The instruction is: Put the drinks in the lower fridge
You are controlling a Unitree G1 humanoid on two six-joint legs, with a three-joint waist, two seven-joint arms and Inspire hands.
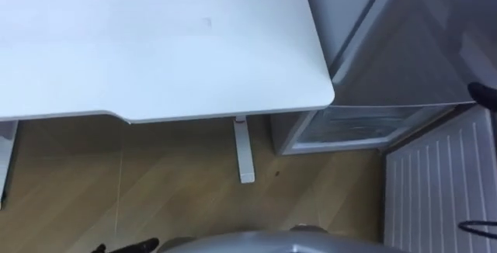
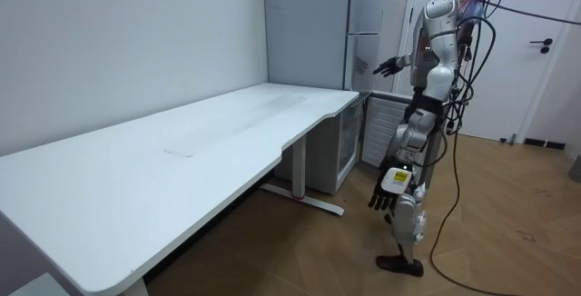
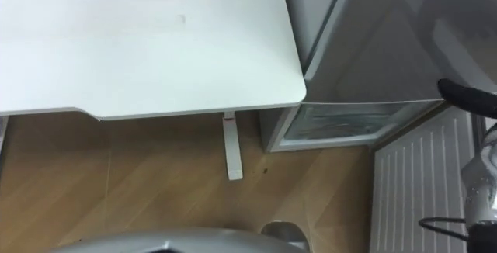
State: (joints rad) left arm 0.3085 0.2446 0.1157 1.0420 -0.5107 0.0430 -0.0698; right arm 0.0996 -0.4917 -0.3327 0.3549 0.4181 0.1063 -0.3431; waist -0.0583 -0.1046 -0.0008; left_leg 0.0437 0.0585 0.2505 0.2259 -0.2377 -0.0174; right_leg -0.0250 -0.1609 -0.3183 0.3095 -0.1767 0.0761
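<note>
Left eye view: the lower fridge (image 1: 353, 125) stands open at about two o'clock from the robot, its door (image 1: 439, 183) out at four o'clock; where the drinks are I cannot tell, and neither hand holds one; the table (image 1: 155, 43) lies at eleven o'clock; the right hand (image 2: 388, 65), fingers straight, is held up toward the fridge and is the nearer; the left hand (image 2: 388, 194) hangs relaxed by the thigh.

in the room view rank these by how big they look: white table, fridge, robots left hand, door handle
1. white table, though it sits nearest the camera, which inflates it
2. fridge, farther back, so it looks smaller than it is
3. left hand
4. door handle
</note>
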